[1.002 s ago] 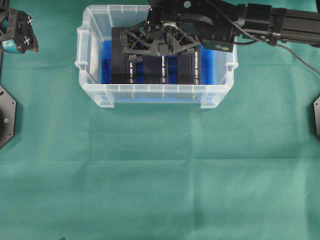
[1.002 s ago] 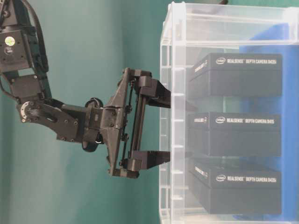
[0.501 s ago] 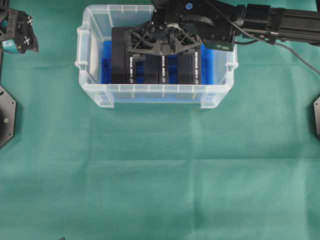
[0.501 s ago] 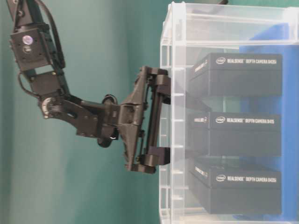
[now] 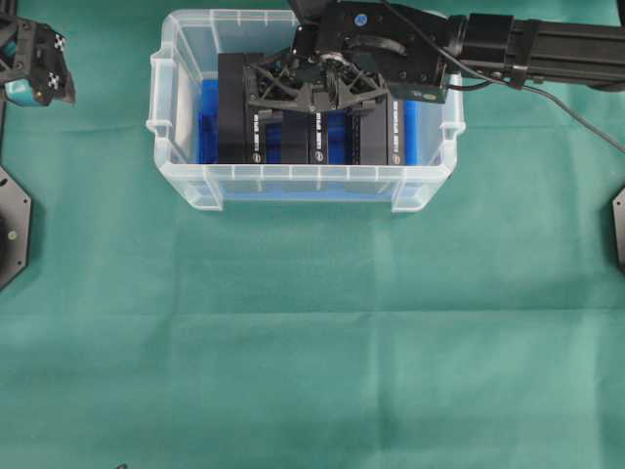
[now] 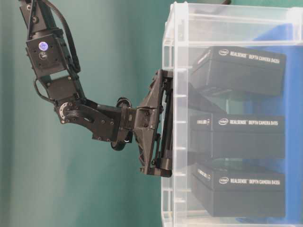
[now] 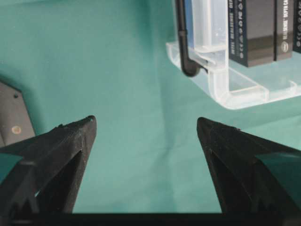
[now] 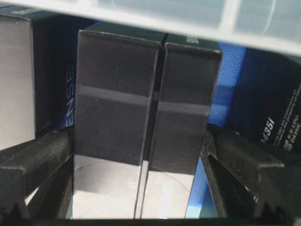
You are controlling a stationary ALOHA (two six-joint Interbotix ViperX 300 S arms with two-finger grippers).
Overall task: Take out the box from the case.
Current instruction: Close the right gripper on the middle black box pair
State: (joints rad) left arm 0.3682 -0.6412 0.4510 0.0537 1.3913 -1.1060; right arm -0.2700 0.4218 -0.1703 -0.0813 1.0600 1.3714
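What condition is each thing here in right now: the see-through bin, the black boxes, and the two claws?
case: open-topped, upright on the green cloth.
boxes: standing on edge inside the case; one leans.
right gripper: open, lowered into the case, fingers straddling the middle box.
left gripper: open, holding nothing, off to the side over the cloth.

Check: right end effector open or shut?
Open. The right end effector has its fingers spread wide inside the case, flanking one box.
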